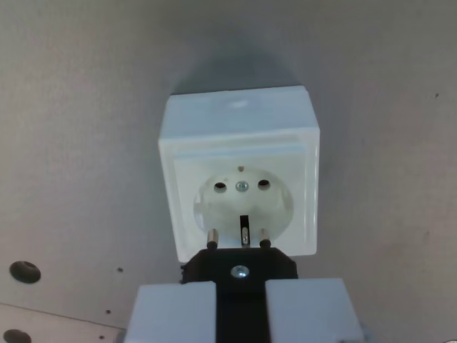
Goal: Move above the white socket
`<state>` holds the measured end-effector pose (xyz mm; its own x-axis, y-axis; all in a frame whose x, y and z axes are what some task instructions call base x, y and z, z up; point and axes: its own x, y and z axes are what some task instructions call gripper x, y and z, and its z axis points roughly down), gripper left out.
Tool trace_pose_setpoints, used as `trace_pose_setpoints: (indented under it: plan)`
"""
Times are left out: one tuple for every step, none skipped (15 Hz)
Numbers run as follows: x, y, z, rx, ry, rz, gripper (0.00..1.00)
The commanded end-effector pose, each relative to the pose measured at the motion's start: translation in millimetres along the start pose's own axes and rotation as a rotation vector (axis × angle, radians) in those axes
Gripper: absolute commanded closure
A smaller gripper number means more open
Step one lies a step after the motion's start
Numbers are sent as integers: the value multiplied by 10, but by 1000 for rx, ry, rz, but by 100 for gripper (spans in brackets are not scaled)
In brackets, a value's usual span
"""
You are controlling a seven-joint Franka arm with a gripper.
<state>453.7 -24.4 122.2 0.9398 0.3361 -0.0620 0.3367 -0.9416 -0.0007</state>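
The white socket is a square box standing on the grey board, filling the middle of the wrist view. Its round recess shows two pin holes and a centre screw. Just below it, a black plug is clamped between my gripper's two pale fingers, so the gripper is shut on it. The plug's two metal pins point at the lower rim of the recess and overlap it in the picture. How far the pins stand from the socket face cannot be judged.
A grey board surrounds the socket. Two dark screw holes sit at the lower left, one of them on a lighter panel along the bottom edge. Small specks dot the surface.
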Motion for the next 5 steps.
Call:
trace_pose_setpoints:
  plan:
    - [-73, 33, 96, -40, 101, -55, 100]
    - [-77, 34, 114, -41, 101, -54, 100]
    - [-81, 34, 128, -41, 102, -53, 100]
    - [-85, 34, 140, -42, 103, -54, 100]
    - [-89, 34, 150, -43, 105, -52, 100]
